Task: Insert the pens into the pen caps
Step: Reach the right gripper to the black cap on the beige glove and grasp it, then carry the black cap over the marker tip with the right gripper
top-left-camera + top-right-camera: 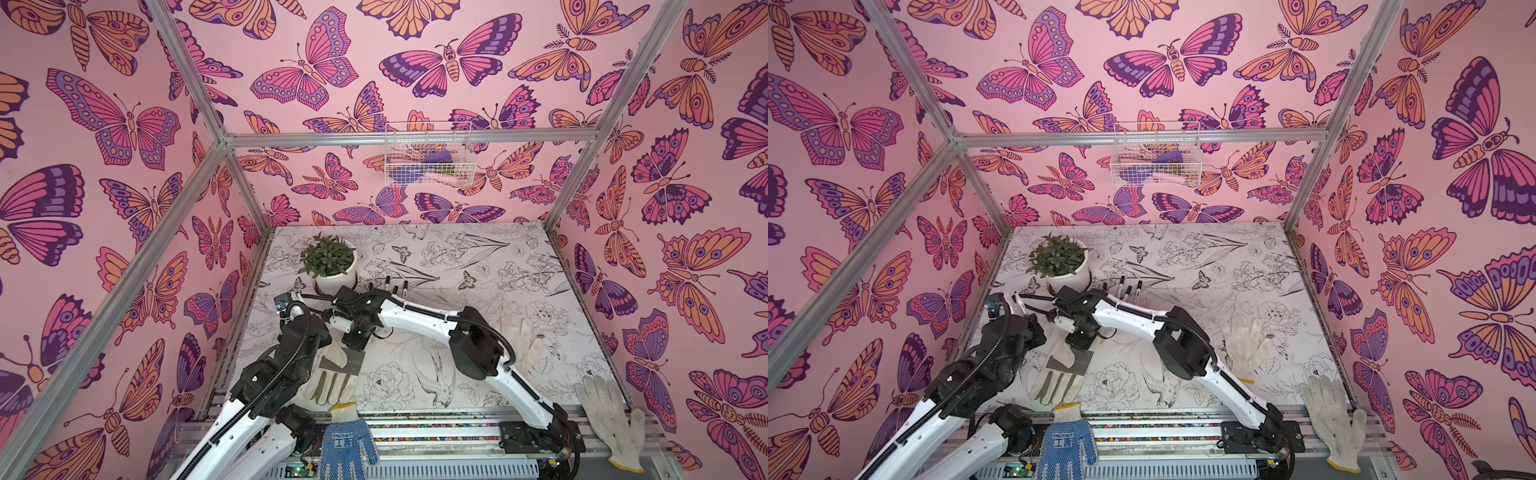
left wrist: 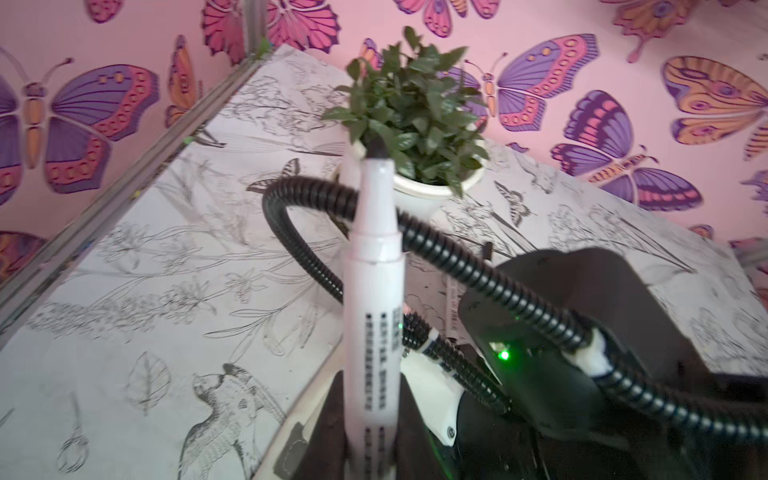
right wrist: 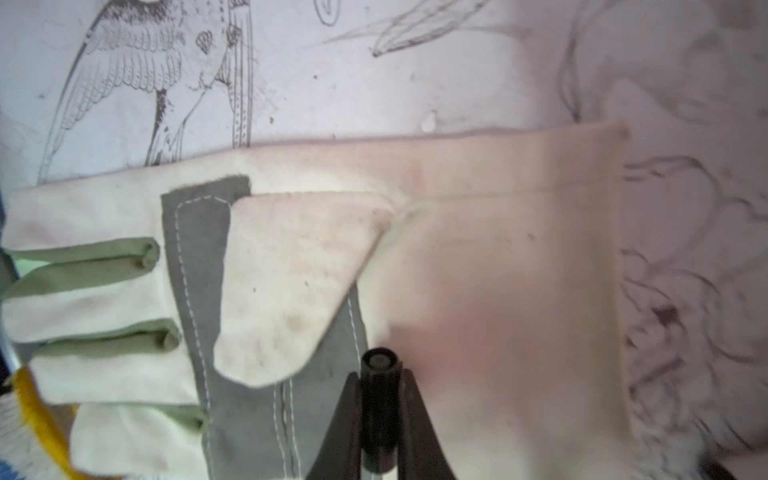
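the left tool (image 2: 370,457) is clamped narrow on a pen (image 2: 372,316). in a top view its long axis aims the dark tip toward the plant pot (image 1: 336,282), about 1 o'clock. the right tool (image 3: 381,419) pinches a pen cap (image 3: 380,395) above the glove (image 3: 498,270) on the bench (image 3: 374,83), near the pen at roughly 4 o'clock. the cap's axis points down at the glove, so the two axes look unaligned.

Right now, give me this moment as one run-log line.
left gripper: shut on pen, tip uncapped | right gripper: shut on cap, over glove | pen and cap: apart, not yet joined
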Controlling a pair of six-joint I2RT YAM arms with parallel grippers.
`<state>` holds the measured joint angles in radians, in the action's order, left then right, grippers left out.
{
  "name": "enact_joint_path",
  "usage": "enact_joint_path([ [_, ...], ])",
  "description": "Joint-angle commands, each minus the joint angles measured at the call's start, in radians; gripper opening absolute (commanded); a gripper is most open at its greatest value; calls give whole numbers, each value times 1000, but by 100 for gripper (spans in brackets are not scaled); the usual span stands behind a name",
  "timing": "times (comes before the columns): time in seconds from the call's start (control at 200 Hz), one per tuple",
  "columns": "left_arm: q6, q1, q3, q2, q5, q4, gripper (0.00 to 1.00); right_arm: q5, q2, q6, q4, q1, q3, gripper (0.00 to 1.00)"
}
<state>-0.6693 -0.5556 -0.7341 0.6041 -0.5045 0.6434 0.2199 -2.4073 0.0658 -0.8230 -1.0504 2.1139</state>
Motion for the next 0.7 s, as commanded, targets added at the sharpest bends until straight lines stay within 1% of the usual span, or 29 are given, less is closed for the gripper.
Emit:
enact_joint_path([
  [0.0, 119, 5, 40, -2, 209, -143, 0, 90, 242, -72, 115, 81, -109, 2],
  [0.115, 193, 5, 85, 2, 416, -294, 0, 216, 446, -207, 303, 202, -351, 2],
  [0.165, 214, 5, 105, 14, 502, -369, 0, 280, 529, -279, 425, 267, -472, 1],
  [0.255, 236, 6, 134, 61, 670, -508, 0, 353, 664, -499, 686, 393, -679, 0],
  [0.341, 229, 6, 139, 140, 791, -617, 0, 377, 756, -702, 953, 489, -835, 0],
  [0.411, 217, 7, 127, 216, 874, -678, 0, 388, 801, -779, 1066, 526, -899, 0],
  [0.471, 208, 5, 115, 282, 933, -726, 0, 410, 819, -799, 1102, 533, -917, 0],
  [0.516, 207, 5, 101, 325, 949, -741, 0, 417, 821, -817, 1125, 533, -921, 0],
  [0.541, 207, 4, 93, 345, 957, -749, 0, 453, 822, -838, 1152, 533, -928, 0],
  [0.646, 208, 5, 64, 410, 989, -775, 0, 452, 828, -963, 1351, 533, -987, 0],
  [0.696, 209, 1, 53, 431, 993, -778, 0, 442, 828, -1011, 1415, 533, -1005, 0],
])
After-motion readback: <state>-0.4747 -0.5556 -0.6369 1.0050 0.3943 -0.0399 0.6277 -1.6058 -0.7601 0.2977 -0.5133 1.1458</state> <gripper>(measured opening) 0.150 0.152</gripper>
